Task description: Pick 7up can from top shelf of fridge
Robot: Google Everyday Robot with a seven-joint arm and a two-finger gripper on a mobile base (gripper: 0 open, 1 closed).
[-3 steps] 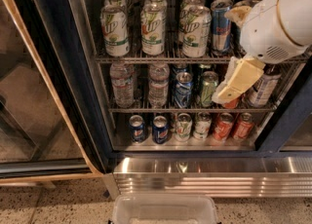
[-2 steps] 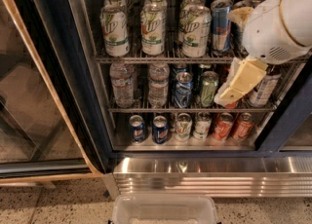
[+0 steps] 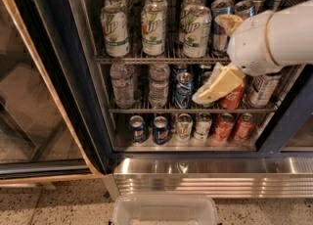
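Observation:
The fridge (image 3: pixel 80 97) stands open, its glass door (image 3: pixel 29 101) swung out to the left. On the top shelf (image 3: pixel 146 60), several white-and-green 7up cans stand in rows, with front ones at the left (image 3: pixel 116 31), middle (image 3: pixel 153 29) and right (image 3: pixel 195 31). Blue-and-silver Red Bull cans (image 3: pixel 221 21) stand to their right. My gripper (image 3: pixel 216 86), cream-coloured on a white arm (image 3: pixel 274 35), hangs at the right in front of the middle shelf. It is below and right of the 7up cans, touching none, and it hides some cans behind it.
The middle shelf holds water bottles (image 3: pixel 122 84) and mixed cans (image 3: pixel 184 89). The bottom shelf holds blue cans (image 3: pixel 138 128) and red cans (image 3: pixel 225 126). The ribbed steel base panel (image 3: pixel 210 177) runs below. A white plastic bin (image 3: pixel 164 212) sits on the speckled floor in front.
The arm and gripper have shifted left and slightly down, further in front of the middle-shelf cans. The cans have not moved.

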